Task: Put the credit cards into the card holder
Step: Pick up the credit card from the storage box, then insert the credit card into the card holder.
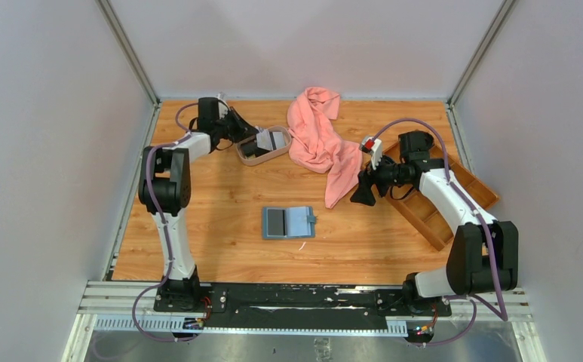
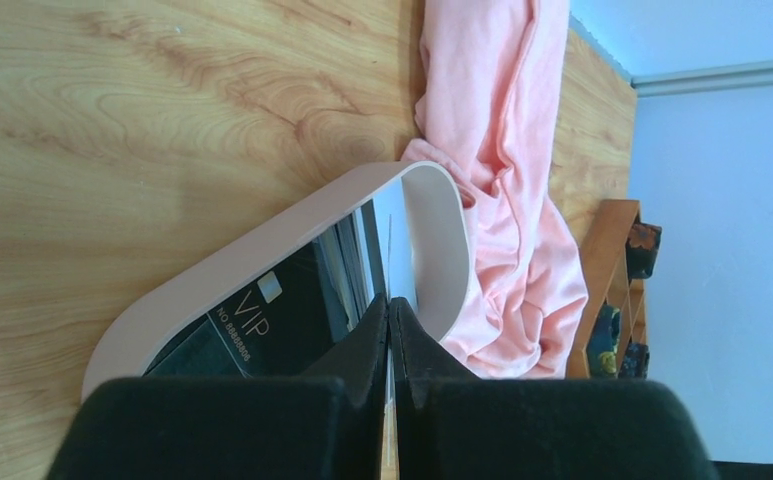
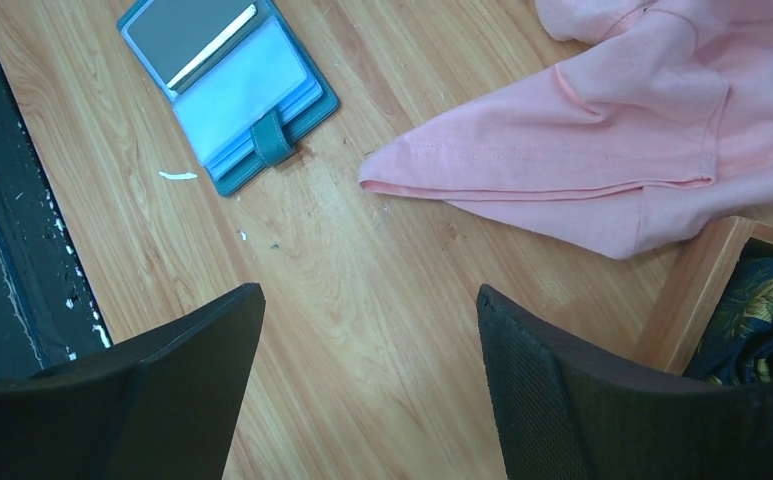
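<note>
The teal card holder (image 1: 289, 222) lies open at mid-table, with a dark card (image 1: 275, 221) on its left half. It also shows in the right wrist view (image 3: 227, 85). Further credit cards lie in the oval beige tray (image 1: 282, 151) at the back left, among them a black VIP card (image 2: 262, 320). My left gripper (image 1: 256, 140) reaches into that tray (image 2: 262, 250). Its jaws (image 2: 389, 300) are shut on the edge of a thin pale grey-white card (image 2: 394, 235). My right gripper (image 1: 363, 193) is open and empty above bare table (image 3: 367, 290), to the right of the holder.
A pink cloth (image 1: 320, 139) lies at the back centre, its tip reaching toward my right gripper (image 3: 602, 150). A brown wooden compartment tray (image 1: 454, 192) with patterned items stands at the right under my right arm. White walls close in three sides.
</note>
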